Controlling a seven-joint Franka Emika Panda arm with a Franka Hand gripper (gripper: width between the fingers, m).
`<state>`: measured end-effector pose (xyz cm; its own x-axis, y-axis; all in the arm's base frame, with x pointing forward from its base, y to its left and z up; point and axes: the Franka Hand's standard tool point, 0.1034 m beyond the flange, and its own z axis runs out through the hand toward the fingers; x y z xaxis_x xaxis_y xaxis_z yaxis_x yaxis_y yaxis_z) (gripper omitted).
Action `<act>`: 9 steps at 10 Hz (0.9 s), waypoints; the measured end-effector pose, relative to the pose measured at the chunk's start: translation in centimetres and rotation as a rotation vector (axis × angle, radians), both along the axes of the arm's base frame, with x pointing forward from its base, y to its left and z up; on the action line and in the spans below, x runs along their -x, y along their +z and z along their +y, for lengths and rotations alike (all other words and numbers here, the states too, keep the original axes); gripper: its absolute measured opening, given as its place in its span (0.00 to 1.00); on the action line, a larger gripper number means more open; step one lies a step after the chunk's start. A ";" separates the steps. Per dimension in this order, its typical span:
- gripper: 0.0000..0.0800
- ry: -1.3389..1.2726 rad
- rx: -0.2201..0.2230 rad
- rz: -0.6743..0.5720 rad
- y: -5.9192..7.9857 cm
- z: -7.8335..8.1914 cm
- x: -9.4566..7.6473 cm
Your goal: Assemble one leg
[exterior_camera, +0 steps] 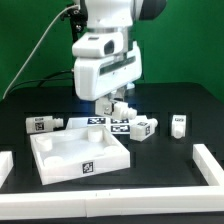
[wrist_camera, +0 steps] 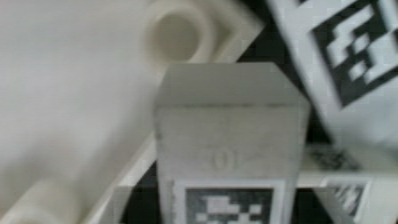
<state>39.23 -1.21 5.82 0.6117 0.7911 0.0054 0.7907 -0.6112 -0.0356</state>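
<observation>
Gripper point(exterior_camera: 108, 104) low behind the white tray point(exterior_camera: 65, 172).
Tagged leg point(wrist_camera: 222, 120) fills the wrist view, near a tray corner hole point(wrist_camera: 178, 35); jaws are closed on it.

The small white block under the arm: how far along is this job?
Nothing looks fitted yet: the large white square plastic tray carries no leg. In hand: the tool sits at its far edge, with one small white oblong tagged plastic leg right by the tray's round corner hole; it is gripped. Left: seating that leg.
</observation>
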 end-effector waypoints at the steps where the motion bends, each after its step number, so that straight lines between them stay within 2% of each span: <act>1: 0.36 -0.040 0.000 0.016 -0.4 0.2 0.6; 5: 0.36 -0.043 0.000 0.012 -0.4 0.5 0.5; 7: 0.36 -0.064 -0.008 0.027 -1.9 -0.1 2.5; 9: 0.36 -0.077 -0.013 0.048 -2.8 -0.6 3.2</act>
